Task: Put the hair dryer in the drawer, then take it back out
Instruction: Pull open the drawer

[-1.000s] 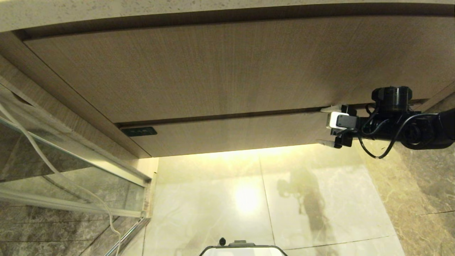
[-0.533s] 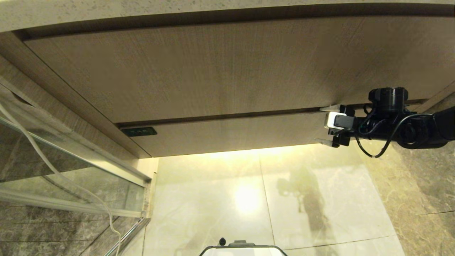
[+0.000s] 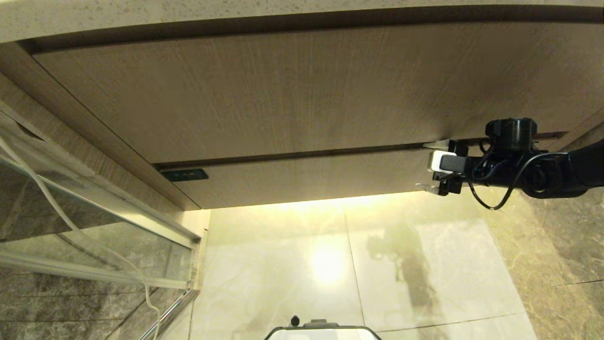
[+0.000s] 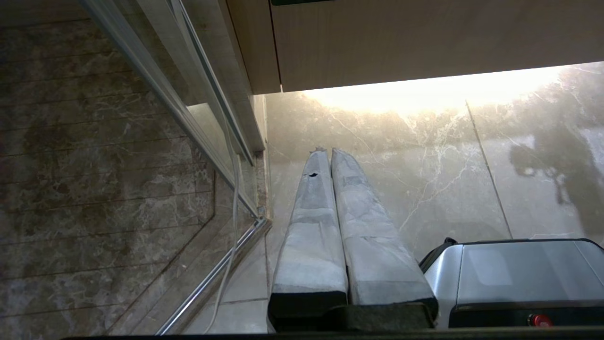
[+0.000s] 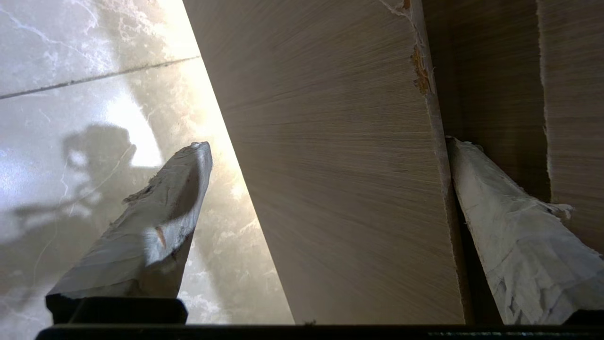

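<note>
The right gripper (image 3: 428, 166) has its cloth-wrapped fingers (image 5: 155, 226) spread wide, straddling the flat wood-grain drawer (image 3: 306, 177) front; one sits in the dark gap above it.

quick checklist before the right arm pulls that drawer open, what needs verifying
1. Right end effector open wide: ok.
2. Fingers straddle the drawer front, one finger in the gap above it, the other below its lower edge: ok.
3. Firm contact with the front edge: cannot tell.
4. Drawer closed, flush under the taller panel: ok.
5. Hair dryer located: not ok, it shows in no view.
6. Left end effector shut and high over the floor, away from the drawer: ok.
</note>
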Controlling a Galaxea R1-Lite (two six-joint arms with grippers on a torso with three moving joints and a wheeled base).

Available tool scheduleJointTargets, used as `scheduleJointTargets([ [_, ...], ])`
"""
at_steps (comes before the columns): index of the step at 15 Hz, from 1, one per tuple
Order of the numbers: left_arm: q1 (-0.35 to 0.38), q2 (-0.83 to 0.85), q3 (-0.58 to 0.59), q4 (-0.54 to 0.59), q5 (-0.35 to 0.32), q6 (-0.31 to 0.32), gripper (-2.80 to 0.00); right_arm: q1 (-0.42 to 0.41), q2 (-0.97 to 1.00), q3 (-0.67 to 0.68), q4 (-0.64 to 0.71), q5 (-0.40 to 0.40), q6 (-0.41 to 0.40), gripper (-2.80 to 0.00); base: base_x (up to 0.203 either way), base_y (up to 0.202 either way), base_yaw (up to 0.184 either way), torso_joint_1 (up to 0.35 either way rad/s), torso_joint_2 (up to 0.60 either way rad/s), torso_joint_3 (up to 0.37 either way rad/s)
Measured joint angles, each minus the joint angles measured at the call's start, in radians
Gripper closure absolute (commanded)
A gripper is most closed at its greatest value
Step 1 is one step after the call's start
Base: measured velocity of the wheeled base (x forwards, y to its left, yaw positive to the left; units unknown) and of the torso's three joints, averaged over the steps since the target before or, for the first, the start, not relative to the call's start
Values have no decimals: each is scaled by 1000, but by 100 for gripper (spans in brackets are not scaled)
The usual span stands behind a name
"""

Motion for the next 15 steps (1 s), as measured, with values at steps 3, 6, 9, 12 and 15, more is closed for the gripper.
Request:
scheduleJointTargets([
  [3, 0, 0, 0, 0, 0, 0, 0, -15, -13, -6, 124, -67, -1, -280, 0, 0, 0, 0, 0, 0],
  [6, 0, 0, 0, 0, 0, 0, 0, -26, -38, 10, 176, -114, 3, -280, 0, 0, 0, 0, 0, 0],
  [9, 0, 0, 0, 0, 0, 0, 0, -29, -47, 17, 221, -120, 7, -280, 0, 0, 0, 0, 0, 0],
  [12, -1, 0, 0, 0, 0, 0, 0, -28, -49, 20, 226, -120, 7, -280, 0, 0, 0, 0, 0, 0],
  [15, -1, 0, 0, 0, 0, 0, 0, -27, -58, 26, 235, -122, 18, -280, 0, 0, 0, 0, 0, 0],
])
